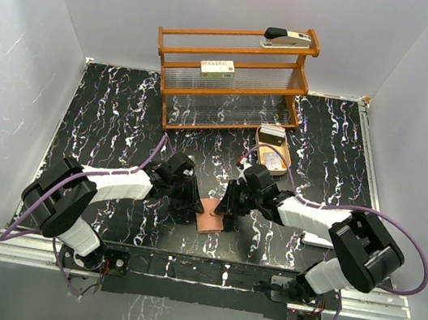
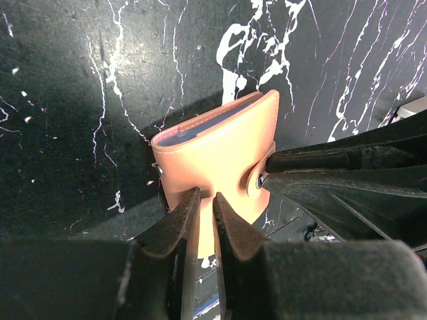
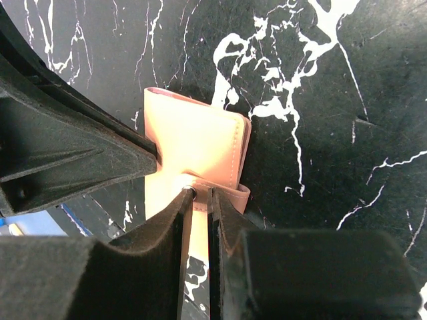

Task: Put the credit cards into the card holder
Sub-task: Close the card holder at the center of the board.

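- The left gripper is at the card holder's left edge; the right gripper is at its tab, still part open.
- The card holder lies folded in the lower middle of the top view.
- No credit cards can be made out inside; the holder is yet to be opened; next, the right gripper likely closes on the tab to open it.

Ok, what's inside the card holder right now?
The card holder is folded nearly shut. In the left wrist view a grey-blue edge shows between its leaves, but no card can be made out. Pockets and any cards are hidden by the cover.
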Controlling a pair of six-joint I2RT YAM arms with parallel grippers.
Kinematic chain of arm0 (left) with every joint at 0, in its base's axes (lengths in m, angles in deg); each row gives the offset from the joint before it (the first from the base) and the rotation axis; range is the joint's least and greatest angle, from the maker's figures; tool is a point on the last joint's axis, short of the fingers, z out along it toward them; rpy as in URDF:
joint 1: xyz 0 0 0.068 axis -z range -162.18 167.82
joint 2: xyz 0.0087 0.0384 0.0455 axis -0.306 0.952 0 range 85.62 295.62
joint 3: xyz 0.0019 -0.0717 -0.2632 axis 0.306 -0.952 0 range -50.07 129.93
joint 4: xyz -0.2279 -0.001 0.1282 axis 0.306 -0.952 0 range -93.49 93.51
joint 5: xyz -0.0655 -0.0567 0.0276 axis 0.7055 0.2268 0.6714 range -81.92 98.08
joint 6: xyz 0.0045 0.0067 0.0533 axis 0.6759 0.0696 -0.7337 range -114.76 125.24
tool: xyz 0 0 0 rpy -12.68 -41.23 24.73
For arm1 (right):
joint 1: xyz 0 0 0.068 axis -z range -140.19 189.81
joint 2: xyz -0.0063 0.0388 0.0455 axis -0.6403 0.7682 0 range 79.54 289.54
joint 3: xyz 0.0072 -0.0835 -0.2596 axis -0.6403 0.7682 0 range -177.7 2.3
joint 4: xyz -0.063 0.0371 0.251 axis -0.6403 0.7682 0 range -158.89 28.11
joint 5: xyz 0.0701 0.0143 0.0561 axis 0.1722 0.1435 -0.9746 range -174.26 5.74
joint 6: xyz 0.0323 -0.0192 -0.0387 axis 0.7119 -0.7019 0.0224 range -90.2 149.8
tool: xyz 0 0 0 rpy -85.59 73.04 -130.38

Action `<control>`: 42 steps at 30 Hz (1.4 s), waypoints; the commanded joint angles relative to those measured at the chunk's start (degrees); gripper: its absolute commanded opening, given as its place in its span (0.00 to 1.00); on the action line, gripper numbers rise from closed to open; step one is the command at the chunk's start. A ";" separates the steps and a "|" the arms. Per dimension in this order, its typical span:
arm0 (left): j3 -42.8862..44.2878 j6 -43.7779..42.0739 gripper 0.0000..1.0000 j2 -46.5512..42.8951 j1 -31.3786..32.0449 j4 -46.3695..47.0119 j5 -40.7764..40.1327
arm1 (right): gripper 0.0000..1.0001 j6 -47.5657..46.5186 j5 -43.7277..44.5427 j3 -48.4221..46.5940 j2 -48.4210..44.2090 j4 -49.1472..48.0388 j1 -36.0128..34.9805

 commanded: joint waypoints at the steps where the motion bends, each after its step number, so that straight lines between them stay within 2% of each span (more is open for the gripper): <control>1: -0.23 0.02 0.13 0.41 0.32 -0.61 0.06 | 0.13 -2.33 1.91 -3.65 1.55 2.18 -1.59; 25: -0.06 0.02 0.14 0.56 0.33 -1.13 -0.07 | 0.12 -6.21 11.77 -11.13 6.22 14.00 -8.95; 42: -0.39 0.02 0.14 0.22 0.31 -2.29 -1.33 | 0.09 -6.43 18.51 -9.44 4.84 18.39 -11.29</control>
